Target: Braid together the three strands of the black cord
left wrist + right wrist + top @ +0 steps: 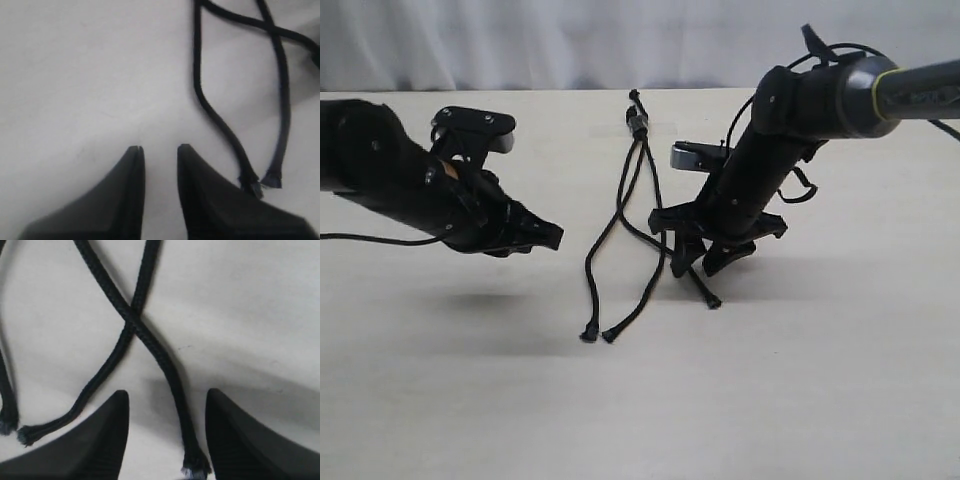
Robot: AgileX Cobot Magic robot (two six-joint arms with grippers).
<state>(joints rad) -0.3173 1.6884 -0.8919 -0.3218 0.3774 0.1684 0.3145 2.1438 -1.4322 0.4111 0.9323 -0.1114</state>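
The black cord lies on the table with its bound knot at the far end. The three strands run toward the near edge. The left strand and middle strand end side by side. The right strand crosses over the middle one. My right gripper is open, its fingers straddling the right strand near its frayed tip. My left gripper hovers left of the cord, open and empty. Two strand tips lie beside its fingers.
A pale tabletop carries everything. A silver-grey metal part sits behind the right arm. The arms' own glossy cables loop above the right wrist. A white curtain closes the back.
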